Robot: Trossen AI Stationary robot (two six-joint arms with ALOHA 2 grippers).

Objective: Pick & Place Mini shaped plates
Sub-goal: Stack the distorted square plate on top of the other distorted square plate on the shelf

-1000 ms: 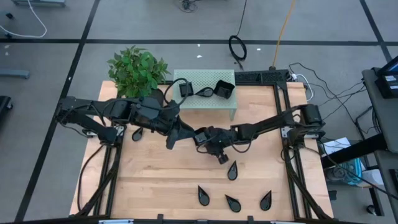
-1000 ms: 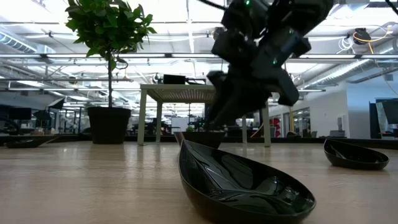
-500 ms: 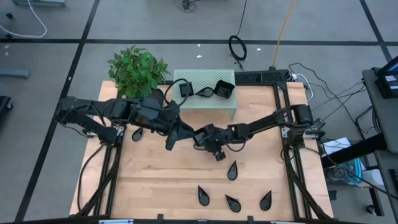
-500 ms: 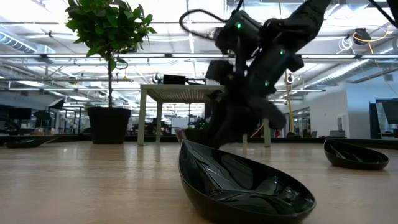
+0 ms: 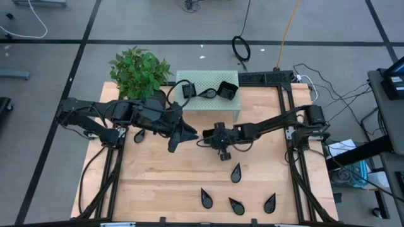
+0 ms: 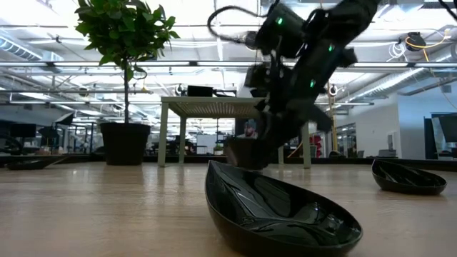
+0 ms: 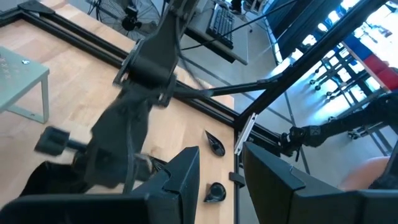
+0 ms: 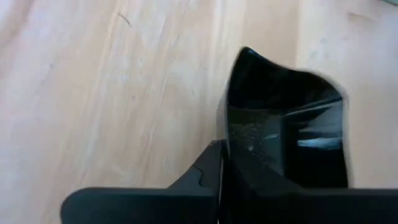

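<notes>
My right gripper [image 5: 205,135] is at the table's middle, shut on a small glossy black square plate [image 8: 283,118], which also shows low over the table in the low view [image 6: 246,153]. My left gripper [image 7: 221,180] is open and empty just left of it [image 5: 180,137]. Several black teardrop plates lie flat on the wood near the front edge [image 5: 235,172], [image 5: 206,197], [image 5: 270,202], and one lies at the left [image 5: 139,135]. Two square plates [image 5: 227,90], [image 5: 188,90] and a teardrop rest on a green stand [image 5: 211,106]. My right gripper holds the square plate by one side wall [image 8: 229,134], near a corner. One finger [image 8: 208,171] lies on the outside of the wall; the other is inside the plate. The plate sticks out past the fingers, tilted. Whether it touches the table, I cannot tell.
A potted plant [image 5: 139,72] stands at the far left corner. The green perforated stand takes up the far middle. One teardrop plate [image 6: 278,207] lies close to the low camera. Bare wood shows between the grippers and the front plates.
My right gripper has turned at the wrist and drawn a little toward the table's far edge, taking the black plate with it. My left gripper has kept still.
</notes>
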